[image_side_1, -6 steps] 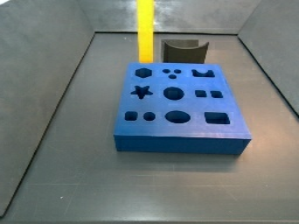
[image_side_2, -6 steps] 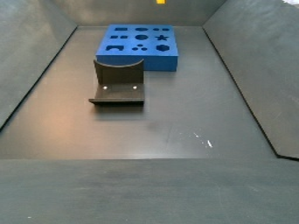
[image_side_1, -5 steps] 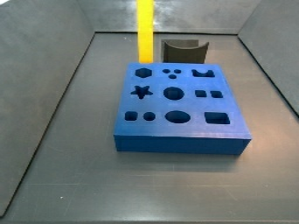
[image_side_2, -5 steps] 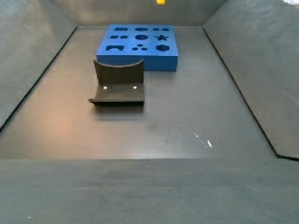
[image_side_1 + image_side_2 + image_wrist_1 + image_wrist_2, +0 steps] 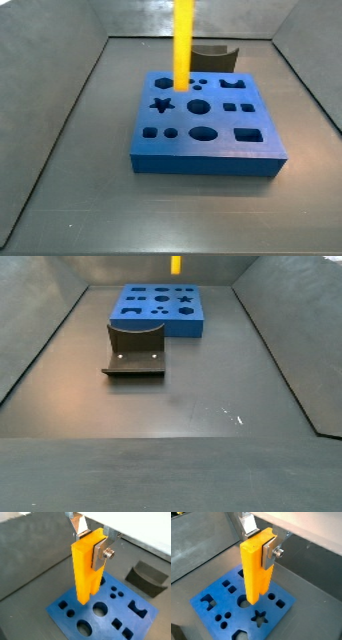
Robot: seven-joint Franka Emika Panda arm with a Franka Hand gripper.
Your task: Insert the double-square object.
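Two silver fingers [image 5: 102, 553] of your gripper [image 5: 92, 543] clamp the smooth yellow double-square object [image 5: 87, 569] upright above the matte blue block [image 5: 207, 125] with its shaped holes; the dark fixture [image 5: 135, 350] stands apart.

Claw [image 5: 92, 543] above the block: shiny metal plates clamp matt plastic-looking double-square object [image 5: 87, 569]; blue block [image 5: 207, 122] matt, foam-like.

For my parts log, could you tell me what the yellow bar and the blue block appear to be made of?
The double-square object, held in the gripper above the block, looks like matte plastic: uniform yellow-orange, no shine. The blue block looks like matte plastic or dense foam, evenly coloured.
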